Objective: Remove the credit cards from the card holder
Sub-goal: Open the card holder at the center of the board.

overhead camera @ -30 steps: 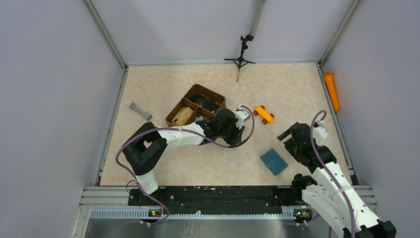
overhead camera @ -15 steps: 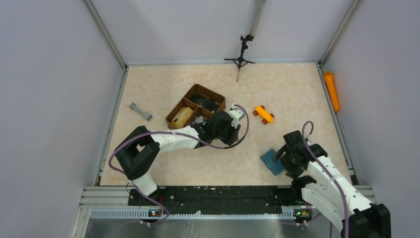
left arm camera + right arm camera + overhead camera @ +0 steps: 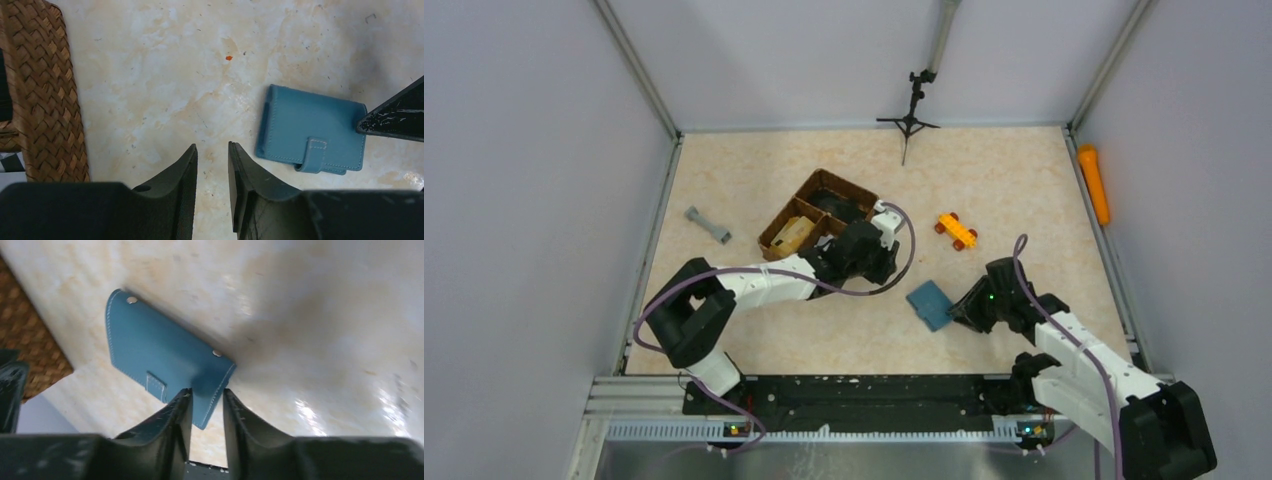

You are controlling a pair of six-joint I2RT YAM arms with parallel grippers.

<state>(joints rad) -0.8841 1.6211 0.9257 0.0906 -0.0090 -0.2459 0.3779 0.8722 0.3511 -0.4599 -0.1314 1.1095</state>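
Fingers of the right gripper (image 3: pixel 205 391) stand narrowly apart over one corner of the flat teal-blue stitched card holder (image 3: pixel 160 347); whether they pinch it I cannot tell. It lies shut, strap fastened, right of the brown woven divided basket (image 3: pixel 50 90). The left gripper (image 3: pixel 212 147), slightly parted and empty, hovers beside that basket.

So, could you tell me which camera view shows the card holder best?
The left wrist view: the card holder lies sharp and almost whole, its strap closed. The right wrist view is closer but blurred, with one corner in the right gripper. The top view shows only a small teal square.
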